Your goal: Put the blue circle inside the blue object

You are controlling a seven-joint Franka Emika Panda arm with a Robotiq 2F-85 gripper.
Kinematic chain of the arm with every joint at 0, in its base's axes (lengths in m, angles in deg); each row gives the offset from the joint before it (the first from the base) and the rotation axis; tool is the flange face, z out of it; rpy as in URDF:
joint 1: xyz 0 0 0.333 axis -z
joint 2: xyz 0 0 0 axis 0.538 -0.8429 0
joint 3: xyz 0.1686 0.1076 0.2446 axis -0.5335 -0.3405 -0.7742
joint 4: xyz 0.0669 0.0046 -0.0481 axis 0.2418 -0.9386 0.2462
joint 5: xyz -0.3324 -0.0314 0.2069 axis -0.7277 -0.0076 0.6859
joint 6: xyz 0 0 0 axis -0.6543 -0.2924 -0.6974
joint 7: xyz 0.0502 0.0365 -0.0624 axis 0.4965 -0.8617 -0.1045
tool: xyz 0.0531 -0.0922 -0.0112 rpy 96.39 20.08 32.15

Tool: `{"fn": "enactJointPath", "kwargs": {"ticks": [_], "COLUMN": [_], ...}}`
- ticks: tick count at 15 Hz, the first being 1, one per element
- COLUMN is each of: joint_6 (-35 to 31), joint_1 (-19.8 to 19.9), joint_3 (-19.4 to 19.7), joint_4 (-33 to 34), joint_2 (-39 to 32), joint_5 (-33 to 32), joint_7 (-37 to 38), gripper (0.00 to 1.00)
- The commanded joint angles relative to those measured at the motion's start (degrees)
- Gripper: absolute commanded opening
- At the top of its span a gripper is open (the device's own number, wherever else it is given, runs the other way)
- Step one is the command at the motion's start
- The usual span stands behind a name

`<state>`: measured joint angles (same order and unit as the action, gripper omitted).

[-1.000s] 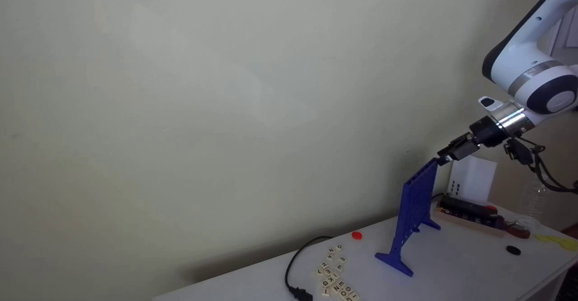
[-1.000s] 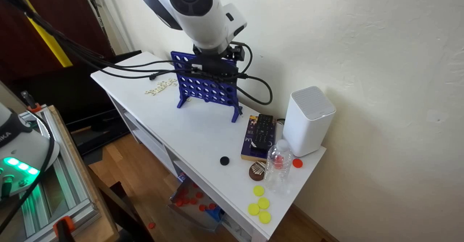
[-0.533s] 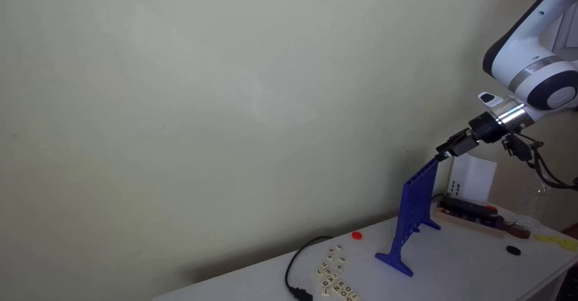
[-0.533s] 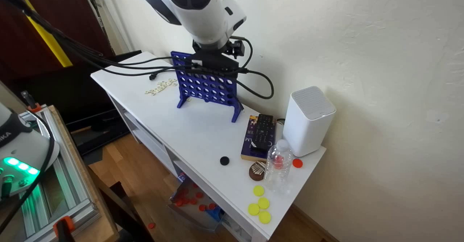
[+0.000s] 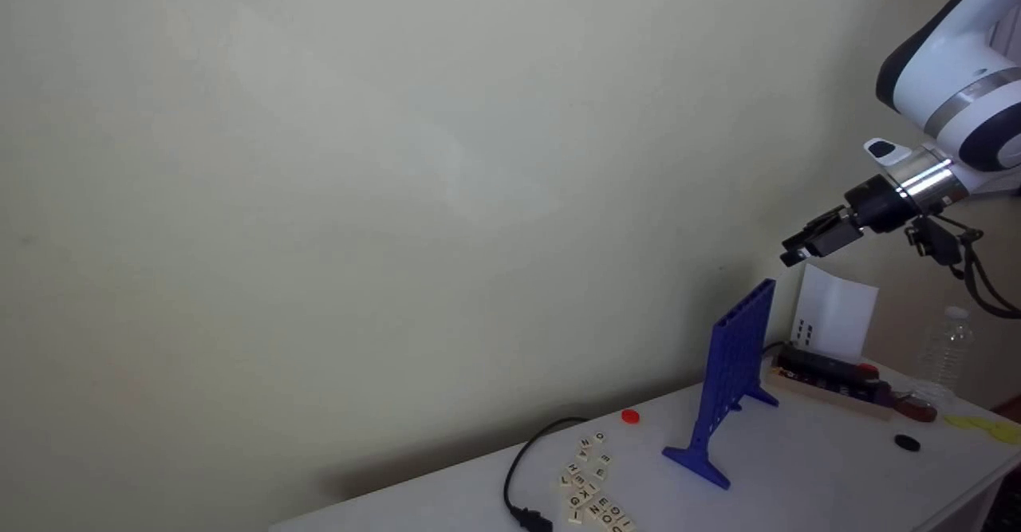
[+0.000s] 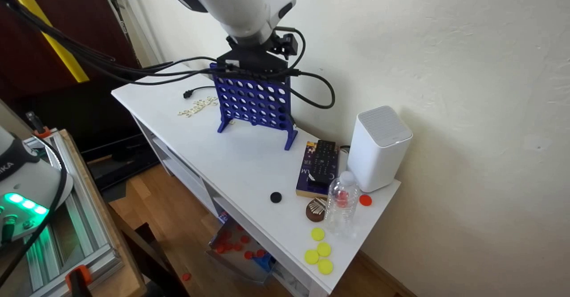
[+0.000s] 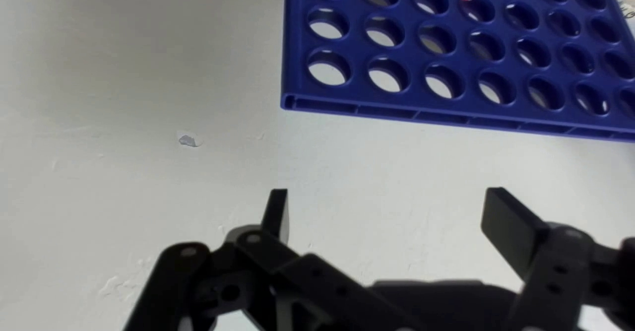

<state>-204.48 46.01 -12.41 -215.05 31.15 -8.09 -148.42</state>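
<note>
The blue object, an upright panel with rows of round holes on splayed feet, stands on the white table in both exterior views (image 5: 735, 356) (image 6: 256, 99). Its slotted top edge shows in the wrist view (image 7: 357, 94). My gripper (image 5: 790, 254) is a little above the panel's far top corner, apart from it. In the wrist view my gripper's fingers (image 7: 387, 197) are wide apart with only pale wall between them. In an exterior view the arm and cables hide part of the panel's top. No blue circle shows; some holes look dark, and I cannot tell whether a disc fills any.
A black disc (image 6: 276, 197), yellow discs (image 6: 324, 249) and a red disc (image 6: 365, 200) lie on the table (image 6: 249, 172). A book with a remote (image 6: 324, 161), a clear bottle (image 6: 343, 199) and a white box (image 6: 380, 150) stand beyond the panel. Letter tiles (image 5: 590, 492) lie opposite.
My gripper has risen from the panel's top edge and moved slightly back, leaving a gap above it. The panel and the things on the table have not moved.
</note>
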Motion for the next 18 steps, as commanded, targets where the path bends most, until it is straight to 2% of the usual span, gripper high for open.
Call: {"fn": "enactJointPath", "kwargs": {"ticks": [1,11,18], "joint_6": [-3.4,-5.3,-2.6], "joint_1": [-0.7,0.4,2.0], "joint_3": [1.3,3.0,5.3], "joint_4": [-3.7,-8.4,-10.0], "joint_2": [5.0,10.9,12.3], "joint_5": [-5.2,-25.2,-39.6], "joint_7": [5.3,25.2,30.9], "gripper": [1.0,1.0,1.0]}}
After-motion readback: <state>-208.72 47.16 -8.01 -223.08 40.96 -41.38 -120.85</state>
